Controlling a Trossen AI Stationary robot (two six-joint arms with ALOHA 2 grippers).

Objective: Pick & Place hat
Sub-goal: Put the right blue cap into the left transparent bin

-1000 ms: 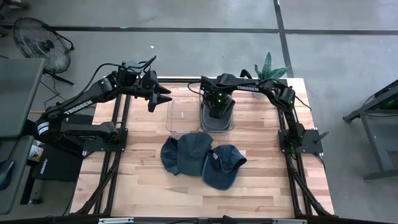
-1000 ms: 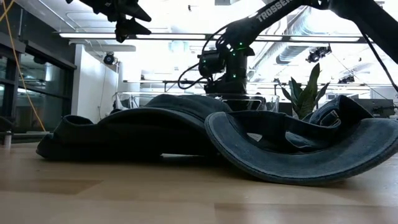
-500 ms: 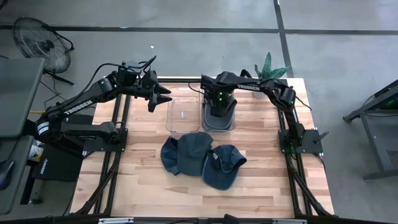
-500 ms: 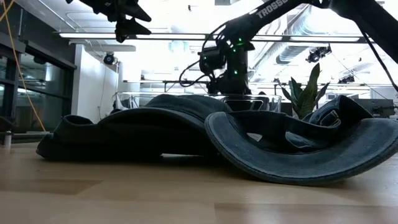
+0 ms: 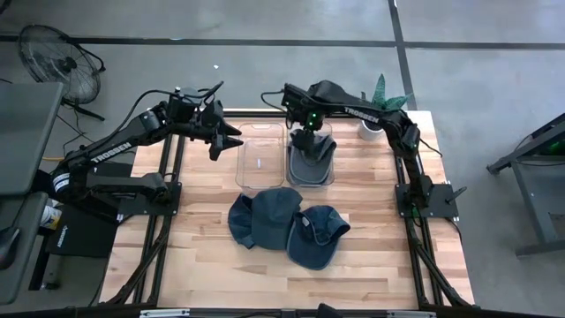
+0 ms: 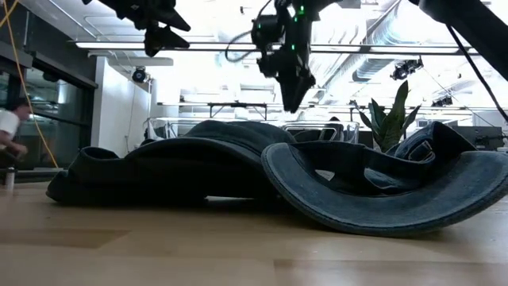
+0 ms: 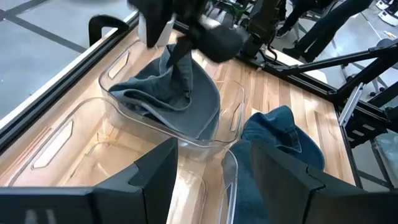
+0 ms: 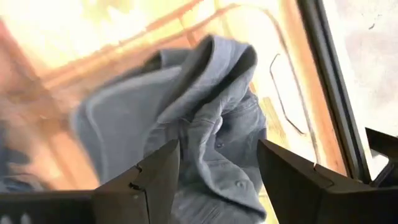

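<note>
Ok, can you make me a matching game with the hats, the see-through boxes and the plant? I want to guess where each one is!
Things:
1. blue denim hat in the bin
2. two blue denim hats
3. clear plastic bin with nothing in it
4. green potted plant

Places:
A. back right corner of the wooden table
B. lying on the table's middle
C. under the right gripper
D. beside the left gripper

Pairs: 1-C, 2-B, 3-D, 4-A

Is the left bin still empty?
Yes, the left bin shows only bare clear plastic, while a hat sits in the right bin.
</note>
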